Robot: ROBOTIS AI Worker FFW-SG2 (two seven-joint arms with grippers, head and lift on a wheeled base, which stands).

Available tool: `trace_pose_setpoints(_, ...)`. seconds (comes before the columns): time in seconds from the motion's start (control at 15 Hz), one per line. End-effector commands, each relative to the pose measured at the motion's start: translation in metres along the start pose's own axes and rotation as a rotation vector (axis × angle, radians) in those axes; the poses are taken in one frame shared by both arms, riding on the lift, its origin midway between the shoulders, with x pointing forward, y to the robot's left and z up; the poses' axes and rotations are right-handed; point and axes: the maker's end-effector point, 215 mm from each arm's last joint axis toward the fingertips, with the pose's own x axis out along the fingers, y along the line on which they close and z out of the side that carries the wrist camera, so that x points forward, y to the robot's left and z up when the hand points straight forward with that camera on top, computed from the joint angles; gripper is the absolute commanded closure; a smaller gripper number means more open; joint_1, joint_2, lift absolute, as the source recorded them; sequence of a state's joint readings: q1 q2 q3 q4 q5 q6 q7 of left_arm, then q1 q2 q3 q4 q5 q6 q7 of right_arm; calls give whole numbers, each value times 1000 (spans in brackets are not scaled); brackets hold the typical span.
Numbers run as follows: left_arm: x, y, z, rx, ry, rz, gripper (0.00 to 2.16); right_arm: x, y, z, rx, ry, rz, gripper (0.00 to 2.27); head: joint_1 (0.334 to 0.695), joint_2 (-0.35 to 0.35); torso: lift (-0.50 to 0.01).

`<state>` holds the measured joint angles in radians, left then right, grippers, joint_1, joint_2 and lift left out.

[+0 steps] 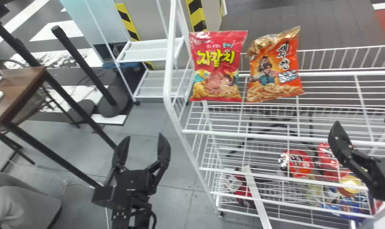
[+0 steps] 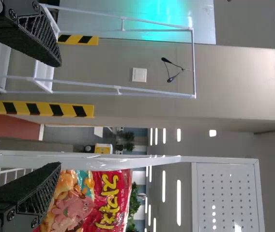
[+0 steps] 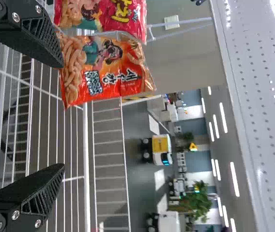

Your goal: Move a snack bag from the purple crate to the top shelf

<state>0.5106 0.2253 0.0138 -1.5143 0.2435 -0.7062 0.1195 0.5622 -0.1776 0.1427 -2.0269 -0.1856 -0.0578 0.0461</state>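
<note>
L gripper (image 1: pixel 145 137) is hanging spread at 8 o'clock, R gripper (image 1: pixel 363 122) is moving spread at 3; red bag (image 1: pixel 216 65) & orange bag (image 1: pixel 275 71) are standing on wire shelf (image 1: pixel 275 137), 1–2 o'clock

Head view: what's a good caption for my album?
A red snack bag and an orange snack bag side by side on a white rack, left gripper and right gripper open.

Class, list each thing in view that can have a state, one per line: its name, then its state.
Red snack bag: upright, sealed, front facing the robot
Orange snack bag: upright, slightly tilted, top crumpled
Wire shelf: bearing both bags
Lower packets: grouped together beneath the shelf
Left end effector: open, empty
Right end effector: open, empty
</note>
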Motion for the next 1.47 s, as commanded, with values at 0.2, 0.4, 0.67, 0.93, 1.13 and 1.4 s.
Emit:
trace_pose_setpoints(0.2,-23,-12,-6,9,28,-8,80,-48,-56,-23,16,-29,-74,107,695,222,0)
trace_pose_setpoints(0.4,-31,-23,-9,21,40,-23,80,-50,-47,-32,-16,-7,-102,110,695,173,0)
trace_pose_setpoints(0.67,-37,-34,-5,34,42,-45,80,-50,-27,-40,-25,12,-87,110,695,168,0)
trace_pose_setpoints(0.93,-41,-36,-7,36,50,-47,80,-49,-17,-39,-25,8,-71,110,695,186,0)
trace_pose_setpoints(1.13,-41,-39,-8,39,53,-53,80,-48,-12,-36,-24,2,-62,110,695,195,0)
trace_pose_setpoints(1.4,-41,-39,-8,39,53,-53,80,-48,-11,-36,-24,3,-62,110,695,198,0)
